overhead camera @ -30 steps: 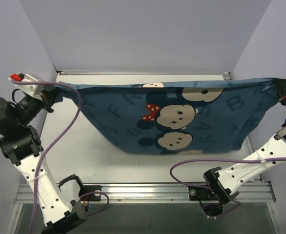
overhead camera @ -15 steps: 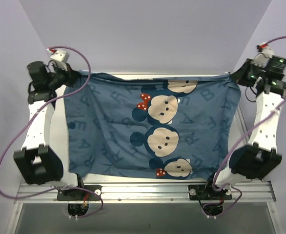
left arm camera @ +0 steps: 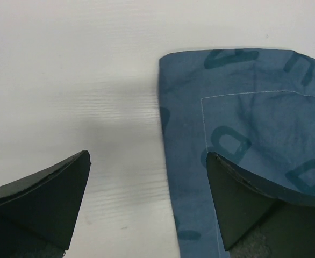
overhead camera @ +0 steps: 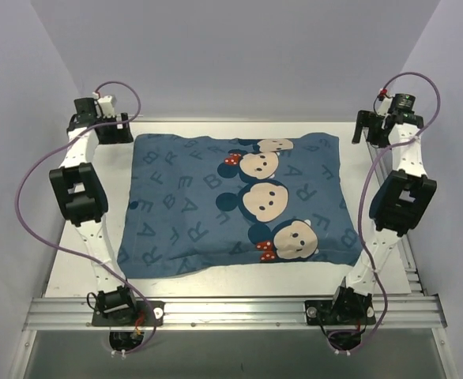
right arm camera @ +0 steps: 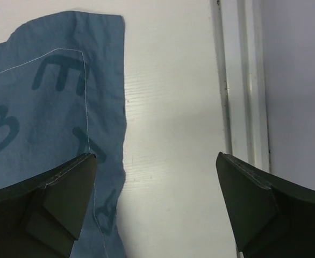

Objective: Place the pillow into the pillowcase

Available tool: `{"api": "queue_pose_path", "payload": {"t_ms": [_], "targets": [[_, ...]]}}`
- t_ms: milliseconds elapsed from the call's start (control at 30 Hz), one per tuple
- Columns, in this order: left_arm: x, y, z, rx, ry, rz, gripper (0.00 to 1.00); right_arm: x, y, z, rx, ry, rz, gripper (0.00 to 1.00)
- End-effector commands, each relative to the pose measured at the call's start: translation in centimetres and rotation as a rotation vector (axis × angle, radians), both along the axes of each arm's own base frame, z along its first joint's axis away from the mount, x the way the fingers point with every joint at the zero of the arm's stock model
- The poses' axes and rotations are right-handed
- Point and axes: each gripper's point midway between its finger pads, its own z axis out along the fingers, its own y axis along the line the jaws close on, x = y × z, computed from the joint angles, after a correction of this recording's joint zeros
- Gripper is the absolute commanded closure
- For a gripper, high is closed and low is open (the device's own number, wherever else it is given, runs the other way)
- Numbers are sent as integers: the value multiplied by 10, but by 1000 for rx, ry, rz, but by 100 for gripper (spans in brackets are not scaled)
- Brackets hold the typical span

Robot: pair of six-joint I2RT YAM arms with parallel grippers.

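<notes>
Pillowcase (overhead camera: 231,205) spread across table (overhead camera: 216,283), bare strips at edges, side walls (overhead camera: 26,118) seemingly close

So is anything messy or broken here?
Nothing broken or spilled. The pillowcase lies spread on the table, only a bit rumpled, its near edge wavy. The left pincer and right pincer hang open by its far corners, holding nothing.

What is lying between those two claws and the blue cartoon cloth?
Nothing visible. The left gripper and right gripper both hang open over the pillowcase's far corners, with only bare table beside the fabric.
</notes>
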Motion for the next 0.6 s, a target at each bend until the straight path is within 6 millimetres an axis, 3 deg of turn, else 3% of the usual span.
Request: {"api": "queue_pose_path", "payload": {"t_ms": [0,33,67,100,133,167,200,267,300,333,400,433,467,533,567], "targets": [[-11,13,113,57,-174,7,3,-28,11,102,-57,-161,85,0],[-17,10,117,56,-174,-8,2,-37,17,104,-67,-156,123,0],[-28,5,139,78,-208,-34,3,-53,30,106,-48,-149,166,0],[-41,-2,127,69,-171,-61,3,-66,39,102,-32,-119,191,0],[-51,-7,130,73,-169,-79,3,-76,46,103,-18,-107,214,0],[-64,-11,155,91,-208,-102,3,-90,53,107,-20,-96,244,0],[-80,-17,143,71,-160,-117,3,-107,62,104,16,-52,260,0],[-113,-36,161,42,-149,-194,3,-130,71,115,29,-37,280,0],[-127,-44,156,20,-122,-221,3,-146,79,114,57,1,294,0],[-142,-52,169,29,-135,-229,3,-157,83,116,64,10,303,0],[-172,-65,155,-7,-64,-244,3,-186,95,119,83,31,326,0],[-187,-74,166,0,-78,-258,3,-196,100,119,92,38,333,0],[-200,-79,163,0,-55,-261,3,-210,107,124,92,30,345,0],[-228,-92,153,11,-24,-313,3,-237,121,103,126,109,367,0],[-246,-107,146,-23,14,-369,3,-249,126,104,121,107,373,0]]}}
